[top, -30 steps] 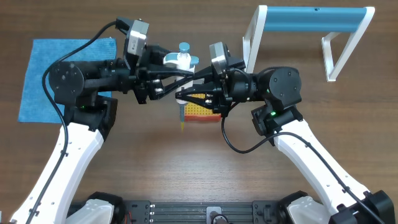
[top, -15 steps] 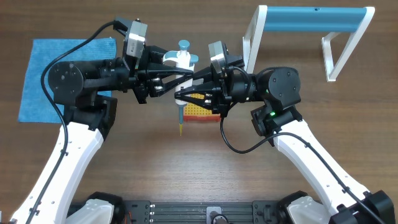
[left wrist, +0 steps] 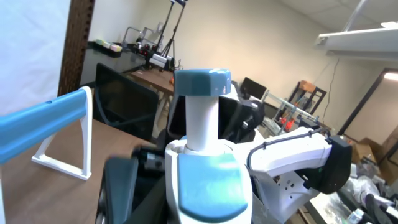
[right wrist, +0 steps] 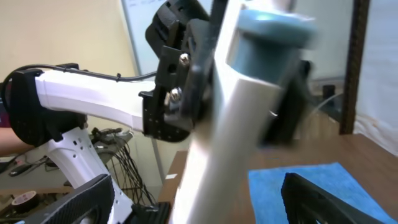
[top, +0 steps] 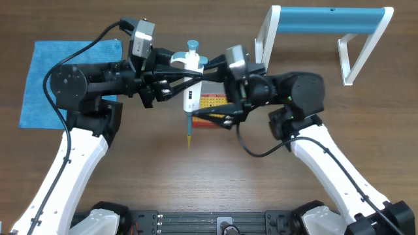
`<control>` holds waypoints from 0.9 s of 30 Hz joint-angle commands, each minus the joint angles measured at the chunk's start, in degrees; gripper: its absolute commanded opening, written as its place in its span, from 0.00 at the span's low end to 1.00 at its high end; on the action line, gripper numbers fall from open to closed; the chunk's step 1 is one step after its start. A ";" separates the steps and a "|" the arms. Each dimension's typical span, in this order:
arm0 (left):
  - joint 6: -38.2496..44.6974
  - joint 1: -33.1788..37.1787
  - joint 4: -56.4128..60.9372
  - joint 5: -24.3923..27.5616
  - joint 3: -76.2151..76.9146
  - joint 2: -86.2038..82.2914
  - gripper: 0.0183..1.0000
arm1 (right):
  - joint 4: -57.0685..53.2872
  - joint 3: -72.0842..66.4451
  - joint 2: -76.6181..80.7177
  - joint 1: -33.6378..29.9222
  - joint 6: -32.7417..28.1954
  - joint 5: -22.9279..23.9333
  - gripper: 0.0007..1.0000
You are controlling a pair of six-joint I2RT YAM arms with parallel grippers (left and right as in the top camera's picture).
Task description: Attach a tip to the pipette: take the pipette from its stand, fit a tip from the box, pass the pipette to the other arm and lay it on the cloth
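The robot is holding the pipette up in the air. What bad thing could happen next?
It could drop: only the left gripper grips the pipette, up in the air, so a slip would probably land it on its yellow tip. The right gripper is open with a finger on each side of the pipette and might bump it when backing off. The blue cloth lies far to the left, a long carry.
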 commanded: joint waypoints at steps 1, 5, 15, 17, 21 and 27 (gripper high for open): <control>-2.73 5.25 0.20 -0.46 1.31 0.00 0.01 | 0.31 0.76 -2.21 -9.07 5.20 -7.98 0.88; -2.73 8.48 0.17 -0.07 1.57 0.02 0.01 | 0.31 0.79 -3.08 -17.81 7.87 -14.16 0.88; -0.59 16.94 -4.44 -0.31 4.02 0.02 0.01 | 0.33 0.76 -3.04 -33.07 8.74 -16.85 0.88; 3.32 17.64 -8.92 -2.36 6.29 0.02 0.01 | 0.33 0.76 -3.04 -36.33 8.61 -16.57 0.88; 16.96 17.44 -30.84 -15.89 12.90 0.02 0.01 | 0.28 0.76 -2.82 -42.86 6.88 -12.81 0.88; 28.11 17.44 -60.00 -34.14 22.86 0.02 0.01 | -13.07 0.76 -2.49 -50.16 -6.71 1.44 0.88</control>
